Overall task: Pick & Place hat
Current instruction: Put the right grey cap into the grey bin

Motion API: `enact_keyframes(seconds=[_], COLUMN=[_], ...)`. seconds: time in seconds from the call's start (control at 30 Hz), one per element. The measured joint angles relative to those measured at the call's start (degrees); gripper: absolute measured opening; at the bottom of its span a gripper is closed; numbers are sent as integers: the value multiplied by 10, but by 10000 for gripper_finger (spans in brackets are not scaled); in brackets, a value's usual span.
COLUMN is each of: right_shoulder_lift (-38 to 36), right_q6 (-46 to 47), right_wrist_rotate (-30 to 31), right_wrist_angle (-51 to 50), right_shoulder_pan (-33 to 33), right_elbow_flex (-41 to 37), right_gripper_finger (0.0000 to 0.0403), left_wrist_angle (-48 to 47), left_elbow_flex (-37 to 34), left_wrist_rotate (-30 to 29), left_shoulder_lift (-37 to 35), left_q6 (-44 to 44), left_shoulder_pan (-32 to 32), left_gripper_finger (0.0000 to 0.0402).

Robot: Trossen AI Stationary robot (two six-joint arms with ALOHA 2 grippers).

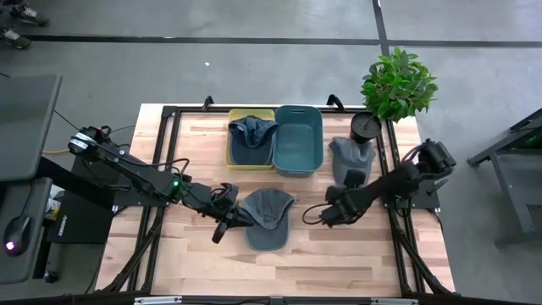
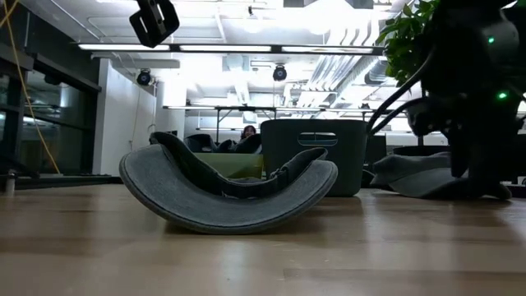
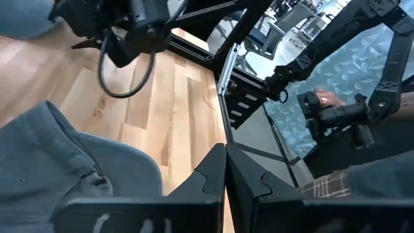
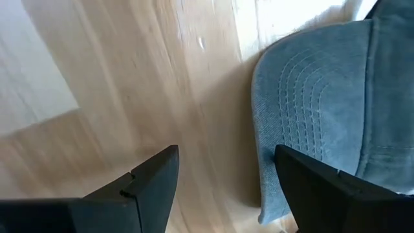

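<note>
the grey denim cap (image 1: 268,218) lies mid-table toward the near edge, ungrasped, left gripper (image 1: 227,222) pinched together beside it, right gripper (image 1: 325,215) spread apart nearby; next likely calls for closing on the brim of the other grey cap, by the plant.

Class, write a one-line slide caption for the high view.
Both grippers flank a grey cap on the table; another cap sits in the yellow bin.

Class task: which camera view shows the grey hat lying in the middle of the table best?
The high view: the whole grey hat shows between both end effectors. The low view shows it only side-on. The left wrist view catches part of it; the right wrist view shows another hat's brim.
</note>
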Motion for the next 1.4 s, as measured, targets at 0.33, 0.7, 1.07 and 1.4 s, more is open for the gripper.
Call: enact_keyframes(seconds=[0.33,0.7,1.07,1.4], right_shoulder_lift=[23,23,22,22], right_q6=[46,41,38,29], right_wrist_rotate=[48,64,53,59], right_wrist_angle=[-17,-24,27,16], right_shoulder_pan=[-2,-29,-79,-92], right_elbow_flex=[42,36,3,-5], right_gripper_finger=[250,249,249,249], left_wrist_angle=[0,0,0,0], left_elbow_flex=[0,0,1,1], left_wrist_rotate=[28,32,57,57], left_shoulder_lift=[0,0,0,0], left_q6=[-30,-58,-73,-78], left_shoulder_pan=[0,0,1,1], left_gripper_finger=[1,1,1,1])
